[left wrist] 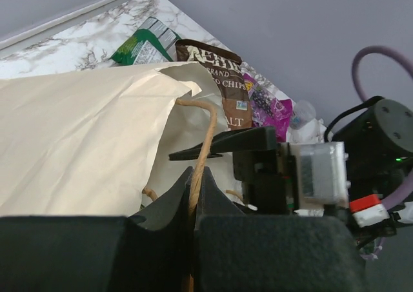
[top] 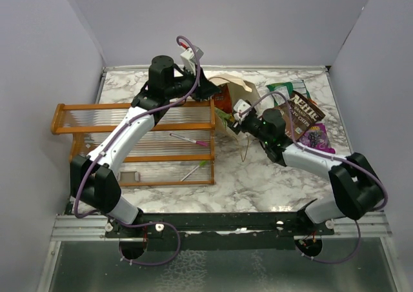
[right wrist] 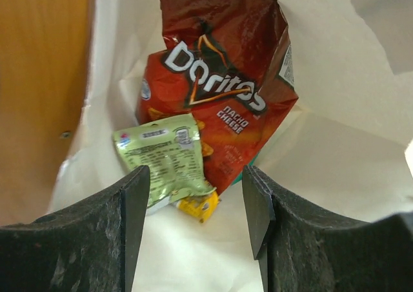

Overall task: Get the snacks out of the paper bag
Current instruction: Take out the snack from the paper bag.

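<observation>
Right wrist: Doritos (right wrist: 216, 92) inside paper bag (right wrist: 335, 156)

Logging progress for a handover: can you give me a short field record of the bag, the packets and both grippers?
Left gripper: shut on the thin twine handle of the cream paper bag
Right gripper: open, inside the bag
In bag: red foil chip bag, lime packet, small orange packet
Out on marble table: dark brown packet, magenta packet, green-white packet

Robot lab test cell, plain grey enclosure walls (top: 245, 21), marble-patterned tabletop (top: 258, 182), metal mounting rail (top: 77, 227) along its near edge
</observation>
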Controlling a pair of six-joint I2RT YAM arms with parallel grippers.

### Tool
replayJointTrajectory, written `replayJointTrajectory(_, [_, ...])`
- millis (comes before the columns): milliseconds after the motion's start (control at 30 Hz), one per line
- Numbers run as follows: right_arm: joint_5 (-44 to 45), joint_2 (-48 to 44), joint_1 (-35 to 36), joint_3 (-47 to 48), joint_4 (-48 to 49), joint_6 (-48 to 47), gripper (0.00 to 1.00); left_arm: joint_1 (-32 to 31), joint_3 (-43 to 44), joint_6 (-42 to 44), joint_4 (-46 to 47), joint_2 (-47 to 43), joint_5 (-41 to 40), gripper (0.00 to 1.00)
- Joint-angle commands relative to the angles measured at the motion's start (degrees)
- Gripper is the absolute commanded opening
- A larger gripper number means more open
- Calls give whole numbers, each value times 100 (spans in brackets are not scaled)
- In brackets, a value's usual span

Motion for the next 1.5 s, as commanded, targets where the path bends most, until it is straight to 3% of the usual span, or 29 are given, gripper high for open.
replayJointTrajectory(0, [186,697,45,447,1068,-855,59,-1,169,53,25,-88,-83,0])
replayJointTrajectory(667, [869,2763,45,2518,1493,-903,61,69,180,-18,48,-155,-48,0])
replayJointTrajectory(800, [1228,3080,45,2765,1492,-1002,48,67,180,-14,41,-143,-60,0])
replayJointTrajectory(1133, [1319,3056,45,2347,1610,-883,16,120,180,-84,62,-124,-57,0])
replayJointTrajectory(1467, [1175,2578,45,2050,1496,-686,4,164,180,-99,69,-114,-56,0])
